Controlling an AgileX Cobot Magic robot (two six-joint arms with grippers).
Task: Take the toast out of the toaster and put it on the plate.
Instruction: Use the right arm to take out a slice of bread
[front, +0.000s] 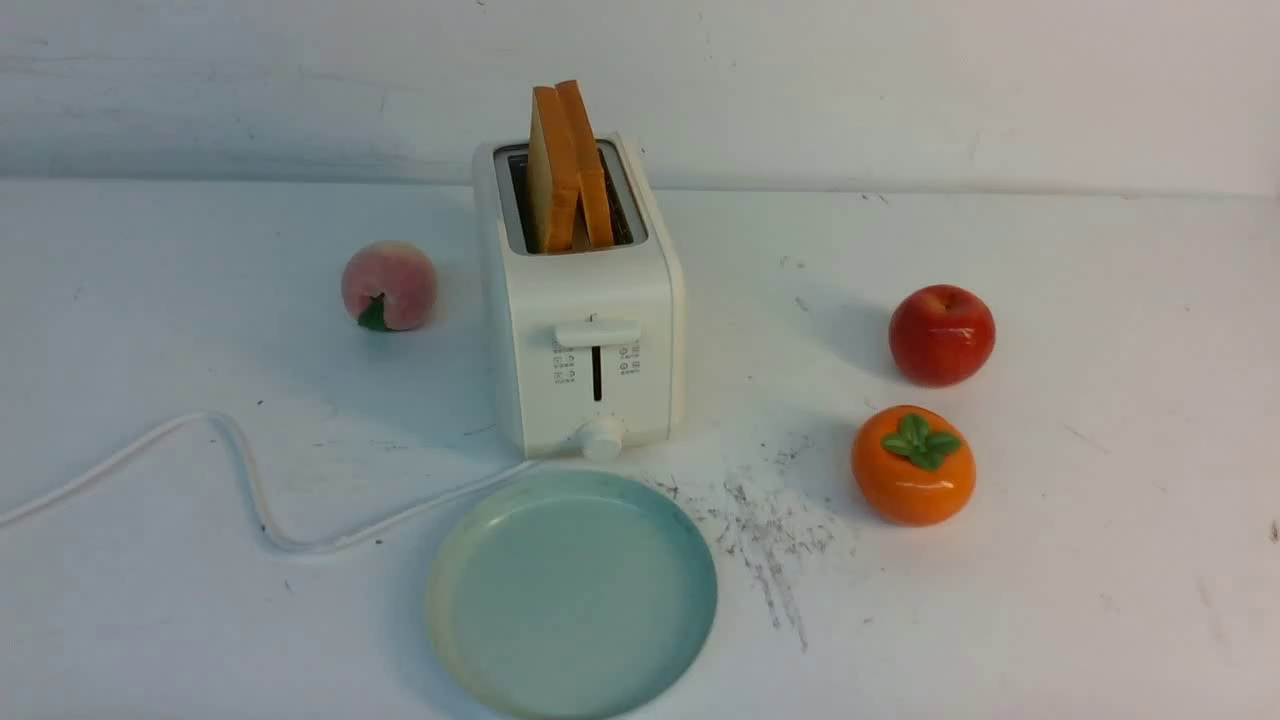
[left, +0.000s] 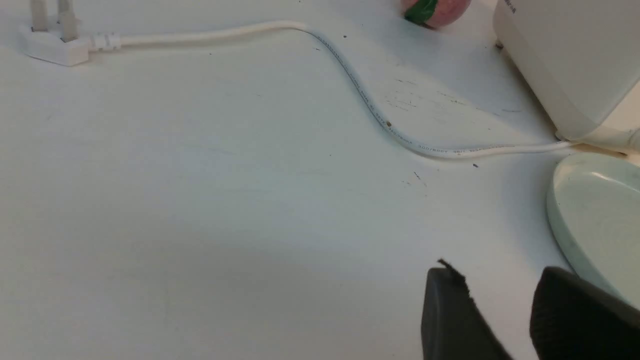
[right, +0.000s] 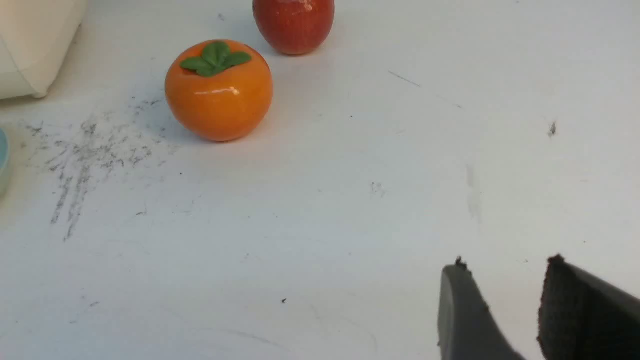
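Observation:
Two slices of toast (front: 566, 165) stand upright in the slots of the cream-white toaster (front: 585, 330) at the table's middle. The pale blue-green plate (front: 640, 500) lies bare just in front of it. Neither arm shows in the front view. In the left wrist view my left gripper (left: 500, 272) hangs open over bare table, the plate's rim (left: 560, 220) just beside it and the toaster's side (left: 575, 60) further off. In the right wrist view my right gripper (right: 505, 265) is open over bare table, nothing between its fingers, well apart from the toaster's corner (right: 35, 45).
A peach (front: 389, 285) sits left of the toaster. A red apple (front: 941, 334) and an orange persimmon (front: 913, 465) stand to its right. The white cord (front: 240, 470) snakes leftward to a plug (left: 55, 42). Grey scuff marks (front: 770, 530) lie beside the plate.

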